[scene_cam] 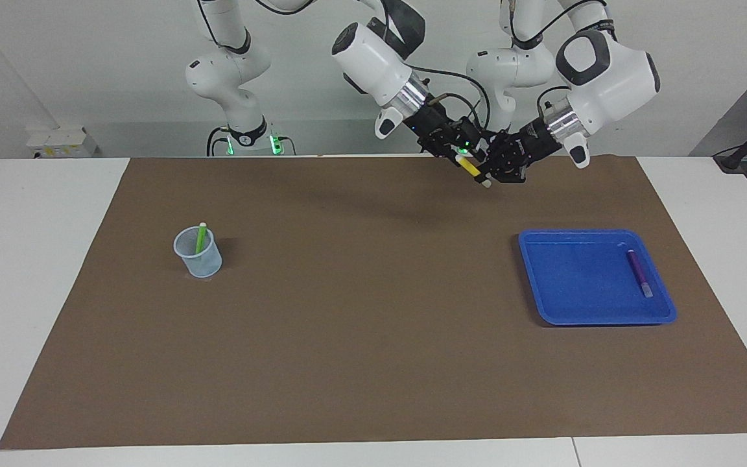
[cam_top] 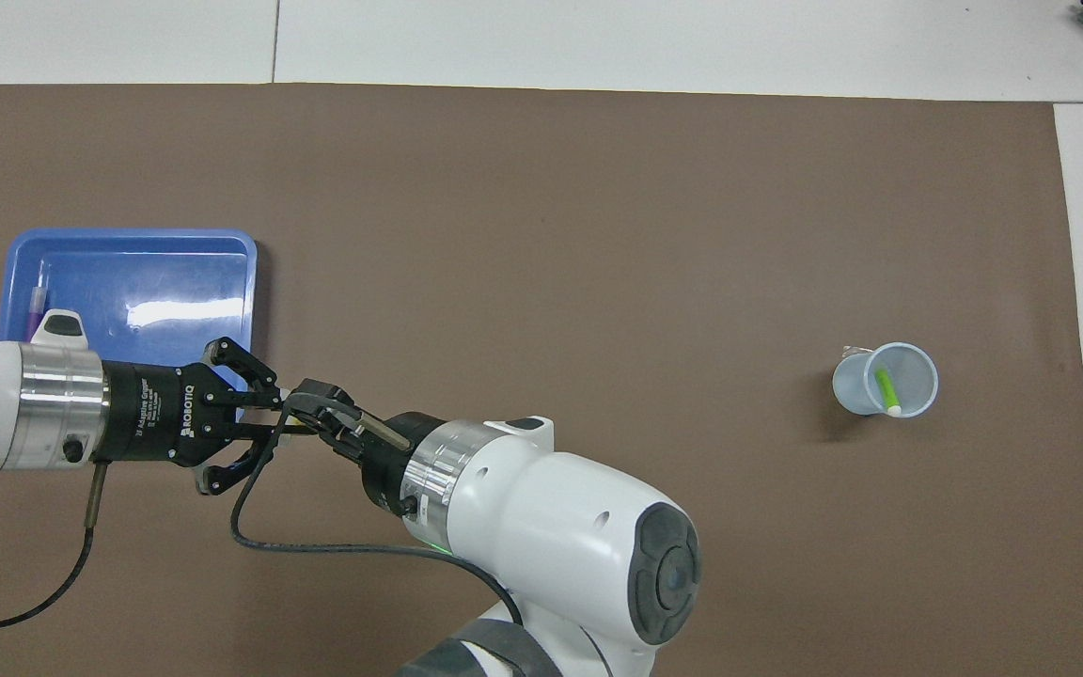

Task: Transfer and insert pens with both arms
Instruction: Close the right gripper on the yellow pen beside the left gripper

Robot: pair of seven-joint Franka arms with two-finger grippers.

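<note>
You are mid-handover: left claw (scene_cam: 491, 170) clamped on yellow pen (scene_cam: 469, 167); right claw (scene_cam: 456, 150) at its free end, grip unclear; next, secure it before releasing.

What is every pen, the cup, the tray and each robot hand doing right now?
yellow pen: in the air, held by the left gripper, shut on it
right gripper: at the yellow pen's other end
green pen: standing in the cup
cup: upright
purple pen: lying in the blue tray
blue tray: flat on the brown mat
</note>
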